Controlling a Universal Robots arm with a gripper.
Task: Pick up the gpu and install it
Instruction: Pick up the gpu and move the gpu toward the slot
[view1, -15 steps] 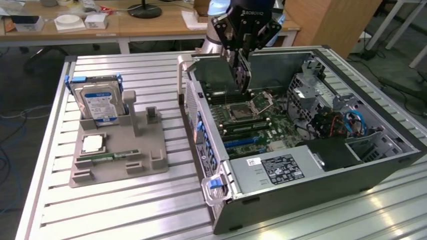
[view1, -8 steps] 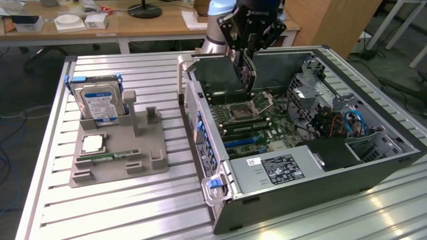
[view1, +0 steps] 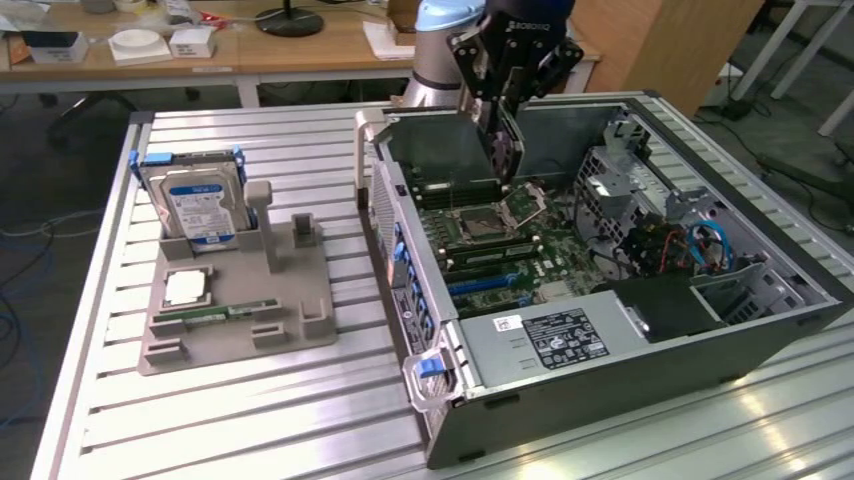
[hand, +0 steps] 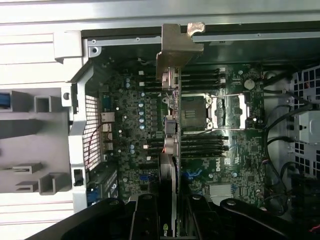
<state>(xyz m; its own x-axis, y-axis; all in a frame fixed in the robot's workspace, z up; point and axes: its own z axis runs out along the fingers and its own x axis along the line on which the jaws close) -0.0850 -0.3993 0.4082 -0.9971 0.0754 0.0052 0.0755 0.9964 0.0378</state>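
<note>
- Holds gpu (view1: 505, 150) on edge, clamped tight in gripper (view1: 505, 100).
- Hangs it inside open case (view1: 747, 215), above motherboard (view1: 501, 240), close to the processor socket; shows no contact with any slot.
- Looks like pickup done, seating in a slot not yet done.
- Leaves hard drive (view1: 200, 205) upright in grey holder (view1: 287, 320) on counter (view1: 267, 420), well apart.

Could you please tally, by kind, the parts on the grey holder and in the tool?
hard drive: 1
processor chip: 1
memory stick: 1
gpu, held in the tool: 1
Total: 4
</note>
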